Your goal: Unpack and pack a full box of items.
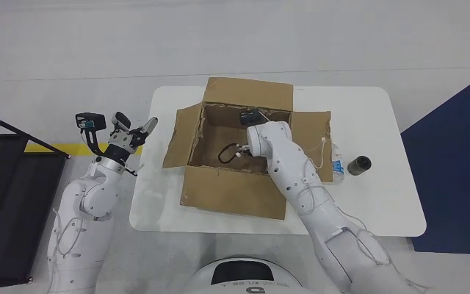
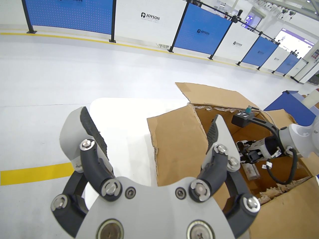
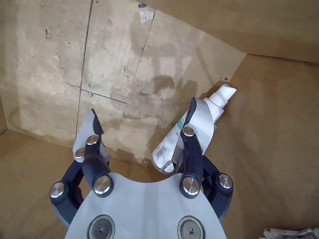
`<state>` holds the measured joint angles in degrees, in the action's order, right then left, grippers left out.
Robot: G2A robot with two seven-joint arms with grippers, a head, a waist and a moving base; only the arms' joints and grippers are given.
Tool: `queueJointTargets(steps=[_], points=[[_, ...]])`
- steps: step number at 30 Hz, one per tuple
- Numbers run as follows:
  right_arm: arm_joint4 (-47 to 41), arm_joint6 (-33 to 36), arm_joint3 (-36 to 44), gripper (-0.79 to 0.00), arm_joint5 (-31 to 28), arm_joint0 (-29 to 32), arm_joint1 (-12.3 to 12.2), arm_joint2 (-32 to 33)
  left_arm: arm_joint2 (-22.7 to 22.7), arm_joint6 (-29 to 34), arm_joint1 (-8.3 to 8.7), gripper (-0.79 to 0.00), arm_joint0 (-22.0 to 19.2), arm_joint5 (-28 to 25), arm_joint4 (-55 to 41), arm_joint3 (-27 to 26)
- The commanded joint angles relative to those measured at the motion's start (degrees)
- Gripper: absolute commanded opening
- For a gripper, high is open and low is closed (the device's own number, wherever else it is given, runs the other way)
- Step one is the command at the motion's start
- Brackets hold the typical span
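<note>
An open cardboard box [image 1: 220, 191] stands in the middle of the white table [image 1: 367, 206], flaps spread. My right gripper [image 3: 144, 115] is down inside the box, open, just above its floor. A white spray bottle [image 3: 166, 145] lies on the floor against a box wall, beside one finger [image 3: 201, 118] and not between the two. In the left wrist view that bottle [image 2: 250, 171] lies under the right gripper [image 2: 245, 151]. My left gripper [image 2: 152, 125] hangs open and empty off the table's left edge, also the left gripper [image 1: 136, 131] from above.
To the right of the box, a clear bottle [image 1: 336, 163] and a dark cylinder [image 1: 359, 165] lie on the table. Torn cardboard runs along the box's rim. A black rack [image 1: 18, 191] stands on the floor at the left.
</note>
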<state>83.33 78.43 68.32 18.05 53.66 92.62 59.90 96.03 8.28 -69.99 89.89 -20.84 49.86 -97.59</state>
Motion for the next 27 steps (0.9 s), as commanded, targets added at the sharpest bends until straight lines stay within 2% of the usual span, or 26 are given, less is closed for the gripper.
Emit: queueJointTargets(steps=[1, 4, 6, 12, 14, 27], points=[[0.0, 0.0, 0.0, -0.151, 0.1, 0.1, 0.1, 0.0, 0.0, 0.0, 0.00, 0.000, 0.0, 0.0, 0.0, 0.0], [0.2, -1.1, 1.4, -0.145, -1.1, 0.4, 0.2, -0.8, 0.0, 0.0, 0.00, 0.000, 0.0, 0.0, 0.0, 0.0], [1.1, -1.9, 3.5, -0.188, -1.0, 1.3, 0.1, -1.0, 0.0, 0.0, 0.00, 0.000, 0.0, 0.0, 0.0, 0.0], [5.8, 1.9, 8.0, -0.046, 2.2, 4.2, -0.4, 0.3, 0.0, 0.0, 0.00, 0.000, 0.0, 0.0, 0.0, 0.0], [6.5, 3.4, 7.0, 0.000, 2.7, 4.1, -0.4, 0.9, 0.0, 0.0, 0.00, 0.000, 0.0, 0.0, 0.0, 0.0], [1.2, 2.7, -3.8, -0.006, 1.3, -0.6, 1.0, 0.5, 0.0, 0.0, 0.00, 0.000, 0.0, 0.0, 0.0, 0.0]])
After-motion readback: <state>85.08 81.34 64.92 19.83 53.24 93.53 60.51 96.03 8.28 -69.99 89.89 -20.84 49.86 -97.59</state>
